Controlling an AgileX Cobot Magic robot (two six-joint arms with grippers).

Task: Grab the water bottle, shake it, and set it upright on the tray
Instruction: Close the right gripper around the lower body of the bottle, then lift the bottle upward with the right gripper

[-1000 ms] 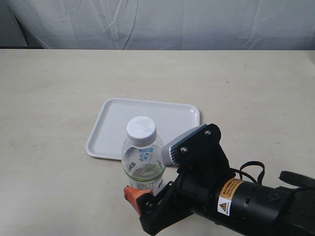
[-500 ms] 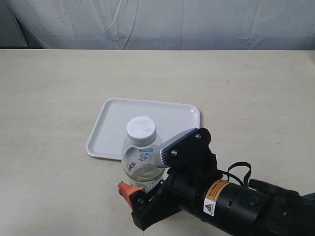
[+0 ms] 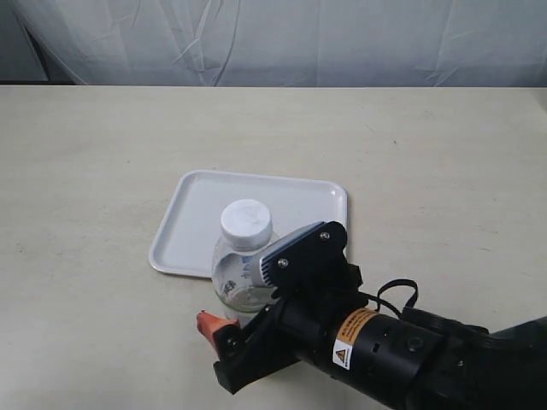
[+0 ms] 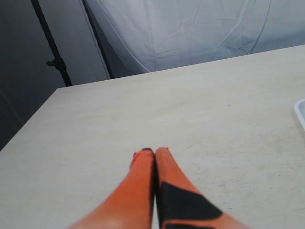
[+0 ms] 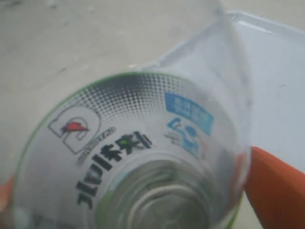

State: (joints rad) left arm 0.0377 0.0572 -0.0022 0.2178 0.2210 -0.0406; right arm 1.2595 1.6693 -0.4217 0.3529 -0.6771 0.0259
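The water bottle [image 3: 240,272] is clear with a white cap [image 3: 246,223] and stays cap up at the near edge of the white tray [image 3: 256,209]. My right gripper [image 3: 238,309] is open around its lower body, one orange finger [image 3: 208,323] showing at the left. In the right wrist view the bottle [image 5: 143,143] and its label fill the picture, an orange finger [image 5: 276,191] beside it, the tray [image 5: 281,71] behind it. Whether the bottle rests on the table cannot be told. My left gripper [image 4: 153,151] is shut and empty over bare table.
The tan table [image 3: 427,154] runs wide around the tray, with a white curtain [image 3: 273,38] behind it. In the left wrist view a corner of the tray [image 4: 301,112] shows at the edge, and a dark stand [image 4: 55,62] lies beyond the table.
My right arm has swung leftward in the exterior view and now hides more of the bottle's lower body. The cap has barely moved.
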